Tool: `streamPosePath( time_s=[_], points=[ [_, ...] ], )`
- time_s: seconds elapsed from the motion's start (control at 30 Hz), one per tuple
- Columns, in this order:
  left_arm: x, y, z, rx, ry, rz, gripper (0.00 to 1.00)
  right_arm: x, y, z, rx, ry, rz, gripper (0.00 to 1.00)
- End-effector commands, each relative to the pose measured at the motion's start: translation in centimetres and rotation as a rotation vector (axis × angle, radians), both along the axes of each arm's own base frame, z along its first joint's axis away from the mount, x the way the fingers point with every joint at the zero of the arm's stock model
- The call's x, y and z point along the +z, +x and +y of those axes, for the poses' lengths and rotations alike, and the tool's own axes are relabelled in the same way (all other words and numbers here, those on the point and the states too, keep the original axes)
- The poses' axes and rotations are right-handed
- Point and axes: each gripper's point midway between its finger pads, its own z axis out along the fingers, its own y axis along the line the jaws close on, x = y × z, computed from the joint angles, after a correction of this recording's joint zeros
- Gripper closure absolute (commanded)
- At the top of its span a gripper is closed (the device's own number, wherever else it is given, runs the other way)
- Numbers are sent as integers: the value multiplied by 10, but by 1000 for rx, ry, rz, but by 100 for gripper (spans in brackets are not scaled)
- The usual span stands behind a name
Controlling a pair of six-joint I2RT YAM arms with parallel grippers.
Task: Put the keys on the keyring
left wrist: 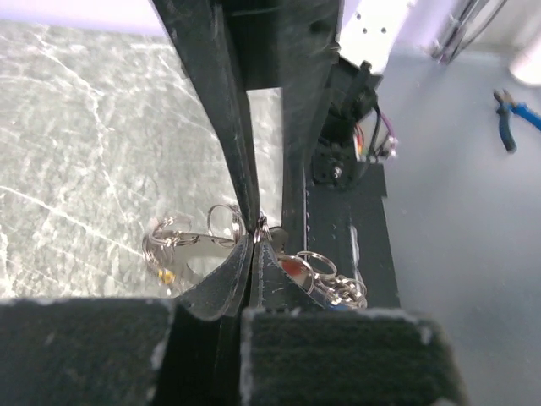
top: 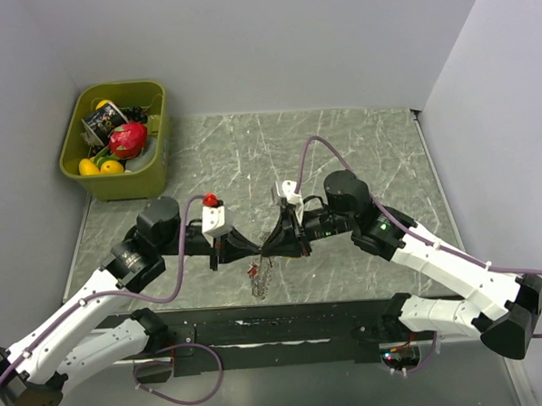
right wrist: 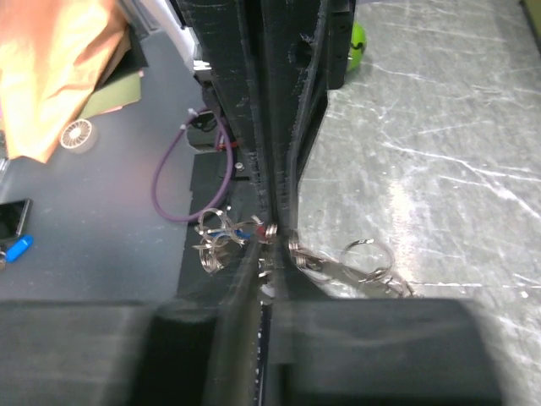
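From above and behind the arm bases (top: pixel 155 336) we looked down over the whole table (top: pixel 368 143). Our wrist cameras sat close behind the left gripper (left wrist: pixel 256 230) and right gripper (right wrist: pixel 277 227), facing along their fingers towards the tabletop. All three views shared the keyring (top: pixel 259 278) where the fingertips met, small from above, near from the wrists

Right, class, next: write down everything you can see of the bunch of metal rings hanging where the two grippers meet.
The keyring is a loose tangle of thin silver loops with small flat metal pieces and a red speck. It dangles, spilling to both sides, above the marbled table near its front edge. The left gripper is shut on one loop; the right gripper meets it from the opposite side, grip unclear. Single keys are too blurred to count.
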Motion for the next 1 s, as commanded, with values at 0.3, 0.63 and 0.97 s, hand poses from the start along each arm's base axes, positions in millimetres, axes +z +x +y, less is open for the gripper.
streamPosePath(
  time_s=[0.3,0.63,0.97],
  points=[
    [61,-5,8,87,-466,-121,99,68,-5,-22,-74,252,-110,30],
    [83,-28,23,20,-670,-213,99,65,-8,-25,-68,257,-125,37],
    [89,-33,21,-23,-685,-234,99,51,3,-13,-74,217,-74,42]
  ],
)
